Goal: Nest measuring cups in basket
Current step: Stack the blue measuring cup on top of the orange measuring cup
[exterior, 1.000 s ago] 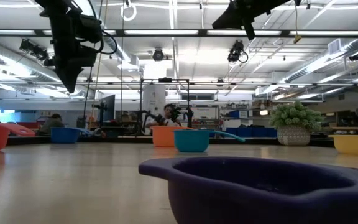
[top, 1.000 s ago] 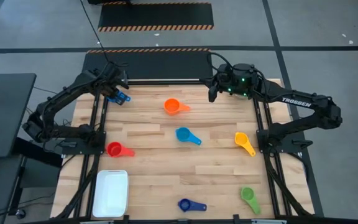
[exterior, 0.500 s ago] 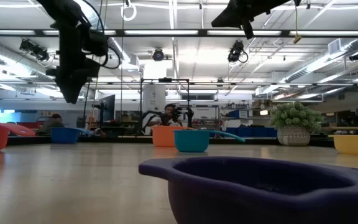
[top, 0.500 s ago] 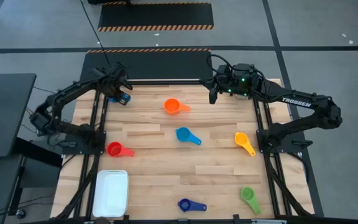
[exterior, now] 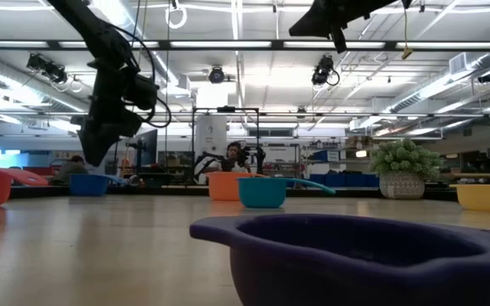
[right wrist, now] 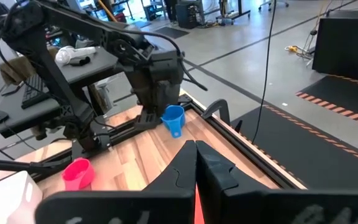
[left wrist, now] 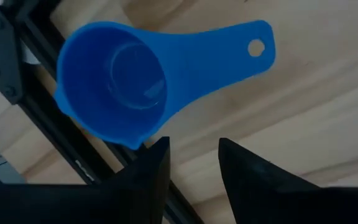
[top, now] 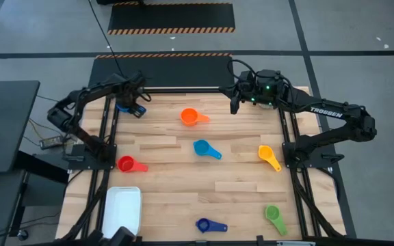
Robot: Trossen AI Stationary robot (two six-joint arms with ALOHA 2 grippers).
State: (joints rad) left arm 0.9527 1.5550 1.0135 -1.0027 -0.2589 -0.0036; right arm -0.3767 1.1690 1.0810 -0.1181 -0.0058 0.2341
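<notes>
- We find the left gripper (top: 134, 102) at the table's far left corner, directly above the light blue cup (top: 135, 108), which sits on the wood beside the frame rail.
- In the left wrist view its fingers (left wrist: 148, 171) stand apart with a gap between them, just short of the light blue cup (left wrist: 120, 87); nothing is held.
- We see the right gripper (top: 234, 102) hanging over the far edge of the table, right of centre; its fingers (right wrist: 185, 168) are pressed together with nothing between them.
- We note the orange cup (top: 191, 117) near the far edge, the mid-blue cup (top: 204, 148) at the table's centre, and the yellow cup (top: 268, 156) toward the right side.
- The red cup (top: 128, 164) lies by the left rail, the green cup (top: 275, 216) near the front right corner, and the navy cup (top: 207, 225) at the front edge.
- The basket (top: 122, 212) rests at the front left corner with no cup in it; all seven cups lie well apart from one another.
</notes>
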